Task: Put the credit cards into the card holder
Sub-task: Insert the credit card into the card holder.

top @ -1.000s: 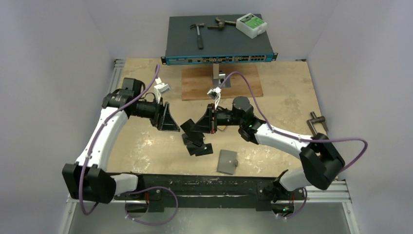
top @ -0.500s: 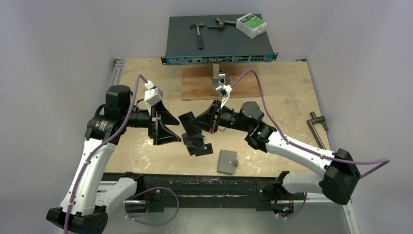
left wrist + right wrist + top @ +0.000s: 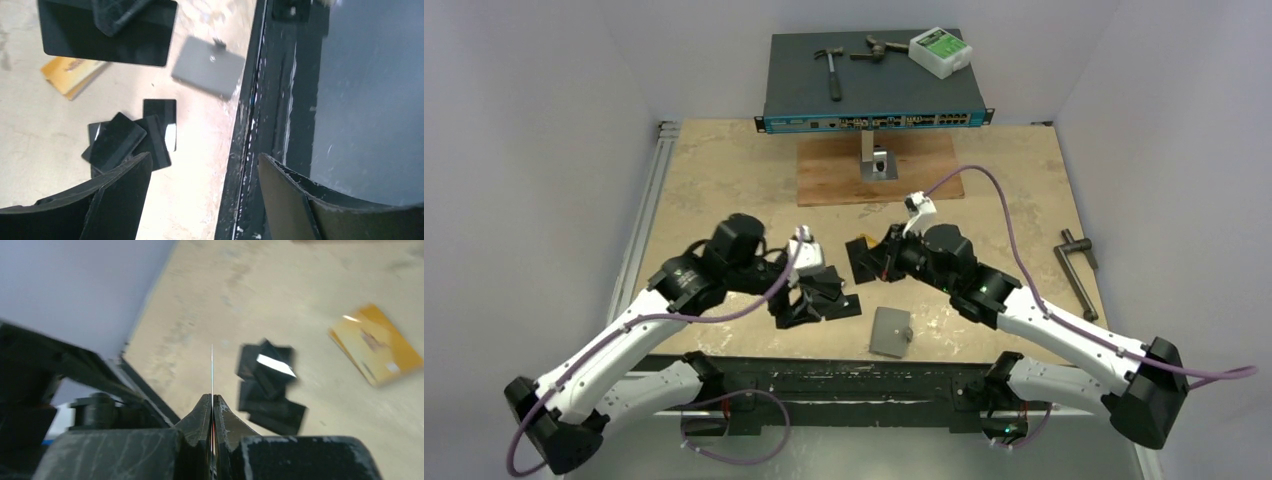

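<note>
Credit cards (image 3: 130,142): a dark pile is lying left of centre on the table (image 3: 1024,200), just beneath the left gripper (image 3: 204,170), which is hanging released, its jaws wide with nothing between them. To the right, the right gripper (image 3: 212,399) is clenching one black card (image 3: 75,35) by its edge, and an orange card (image 3: 376,344) is lying flat close by. Card holder (image 3: 889,332): lying rightmost and nearest, seemingly folded shut. Handling note: it is likely needing to be opened and steadied before the held card is slid in squarely.
</note>
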Controlling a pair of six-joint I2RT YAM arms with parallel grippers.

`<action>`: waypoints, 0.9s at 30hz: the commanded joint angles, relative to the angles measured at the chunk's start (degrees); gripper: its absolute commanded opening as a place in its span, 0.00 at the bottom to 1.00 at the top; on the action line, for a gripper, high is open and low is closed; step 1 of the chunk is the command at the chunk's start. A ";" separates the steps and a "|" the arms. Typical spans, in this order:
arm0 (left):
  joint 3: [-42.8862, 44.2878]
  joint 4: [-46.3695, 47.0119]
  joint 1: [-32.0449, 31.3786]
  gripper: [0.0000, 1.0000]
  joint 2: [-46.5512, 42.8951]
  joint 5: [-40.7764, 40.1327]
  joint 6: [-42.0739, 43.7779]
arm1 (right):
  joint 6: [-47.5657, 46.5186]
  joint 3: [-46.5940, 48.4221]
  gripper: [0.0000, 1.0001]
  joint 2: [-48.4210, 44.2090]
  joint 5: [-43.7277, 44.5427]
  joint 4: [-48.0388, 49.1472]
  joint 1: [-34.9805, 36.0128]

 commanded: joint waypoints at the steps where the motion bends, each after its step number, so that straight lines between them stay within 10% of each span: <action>1: -2.86 4.48 -12.67 0.77 4.97 -16.47 10.01 | 2.58 -6.70 0.00 -5.35 10.05 -14.18 -0.26; 7: -4.79 13.10 -24.02 0.78 15.52 -23.97 19.79 | 7.38 -14.47 0.00 -8.96 13.49 -18.07 -0.17; 27: 1.69 16.52 -30.08 0.77 32.81 -26.09 28.19 | 19.15 -19.62 0.00 -14.36 16.64 -34.54 3.43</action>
